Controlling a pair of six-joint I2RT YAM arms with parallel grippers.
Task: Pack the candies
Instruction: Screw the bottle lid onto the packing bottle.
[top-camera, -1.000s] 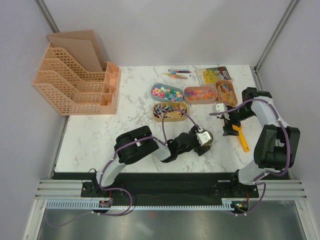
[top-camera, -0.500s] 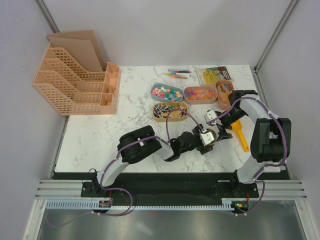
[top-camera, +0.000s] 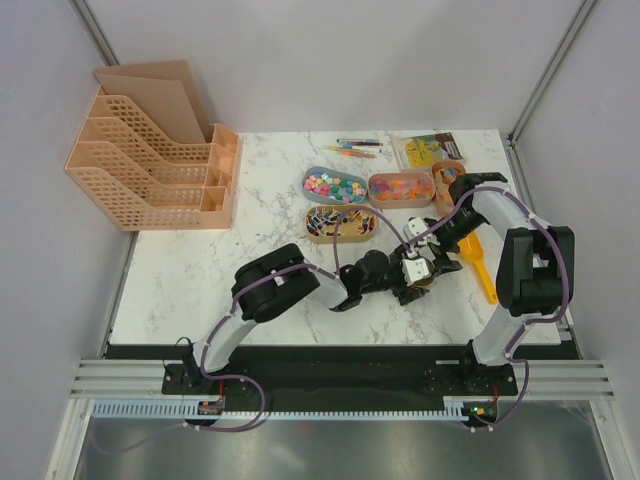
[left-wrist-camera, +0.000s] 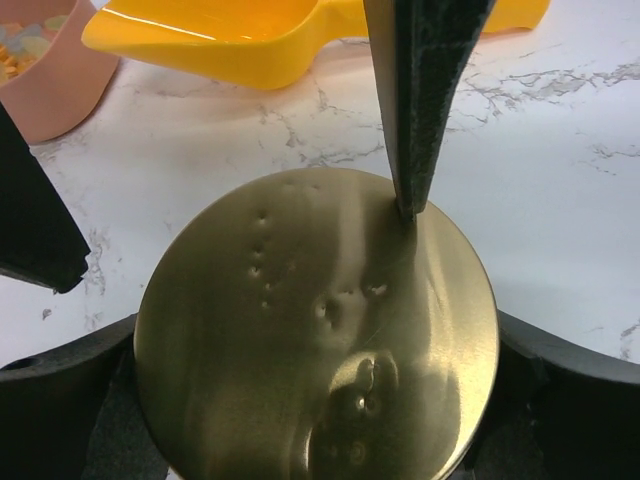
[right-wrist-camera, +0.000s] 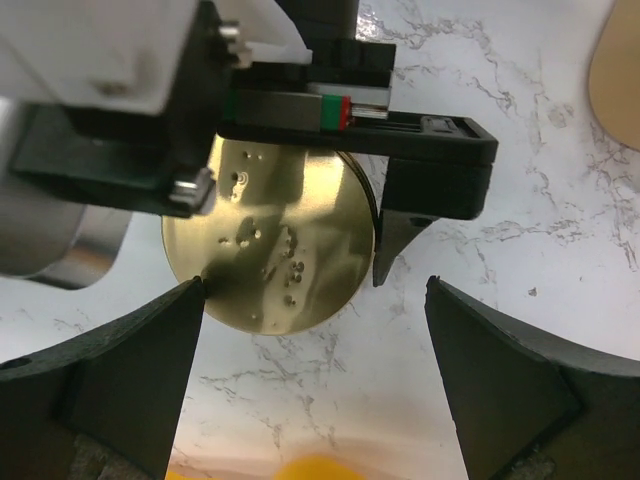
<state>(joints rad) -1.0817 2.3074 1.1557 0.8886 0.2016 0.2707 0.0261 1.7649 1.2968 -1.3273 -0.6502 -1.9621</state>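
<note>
The candies lie in several oval trays at the back: pink and green ones in a grey-blue tray, orange ones in a pink tray, more in an orange tray and a tan tray. My left gripper is shut on a round gold tin, its jaws on both sides of the rim. My right gripper stands open right at the tin. One of its fingers touches the tin's top.
A yellow scoop lies on the marble just right of the grippers. Coloured pens and a clear packet sit at the back edge. A peach file rack stands at the left.
My right gripper has swung left from the scoop over to the gold tin. My left gripper has carried the tin slightly right and away from the arms' bases to meet it.
</note>
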